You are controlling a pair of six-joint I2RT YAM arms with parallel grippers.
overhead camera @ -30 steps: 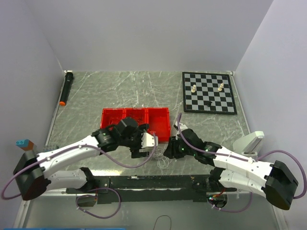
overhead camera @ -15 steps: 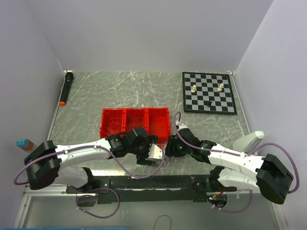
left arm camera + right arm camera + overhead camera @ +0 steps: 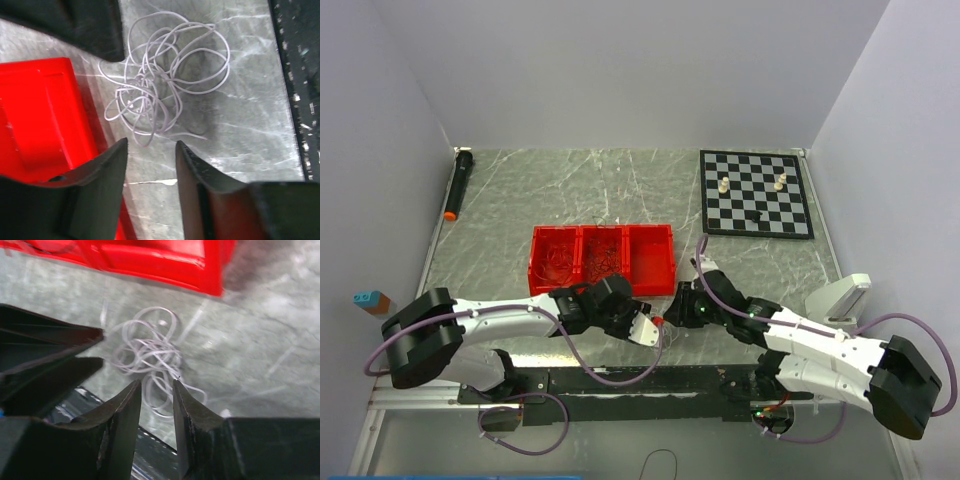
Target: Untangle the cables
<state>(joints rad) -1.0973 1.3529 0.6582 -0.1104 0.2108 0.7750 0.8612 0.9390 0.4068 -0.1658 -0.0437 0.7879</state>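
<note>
The cables lie as a loose tangle of thin white wire (image 3: 160, 80) on the marbled table, just in front of the red tray's right end. My left gripper (image 3: 151, 145) hovers at the tangle's near edge, open, with only bare table between its fingers. From the opposite side my right gripper (image 3: 156, 382) faces the same tangle (image 3: 147, 352). Its fingers stand a narrow gap apart over the outer loops and grip nothing. In the top view both grippers, left (image 3: 645, 328) and right (image 3: 678, 310), meet nose to nose before the tray's right corner and hide most of the wire.
The red three-compartment tray (image 3: 603, 258) holds more thin wires in its middle cell. A chessboard (image 3: 756, 193) with a few pieces sits at the back right. A black marker (image 3: 458, 183) lies along the left wall. A black rail (image 3: 640, 380) runs along the near edge.
My left arm has swung right and toward the near edge, down to the tangle, and its fingers have narrowed. The right gripper has shifted slightly and narrowed a little.
</note>
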